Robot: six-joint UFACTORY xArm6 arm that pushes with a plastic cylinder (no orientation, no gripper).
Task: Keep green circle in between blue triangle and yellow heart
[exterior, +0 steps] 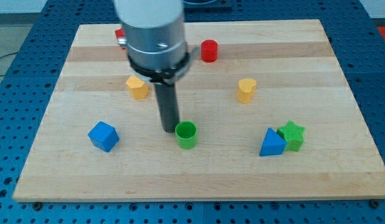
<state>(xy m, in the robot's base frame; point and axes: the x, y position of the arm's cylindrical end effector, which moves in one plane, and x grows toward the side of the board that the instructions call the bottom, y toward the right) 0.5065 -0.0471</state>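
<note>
The green circle (186, 134) stands near the middle of the board, toward the view's bottom. My tip (169, 129) is just at its upper left, touching or nearly touching it. The blue triangle (272, 143) lies to the view's right of the circle, pressed against a green star (292, 135). The yellow heart (246, 89) sits above and to the right of the circle, up and left of the triangle.
A blue cube (103, 136) lies at the view's lower left. A yellow hexagon (137, 88) sits left of the rod. A red cylinder (209, 50) stands near the view's top, and a red block (119, 35) is mostly hidden behind the arm.
</note>
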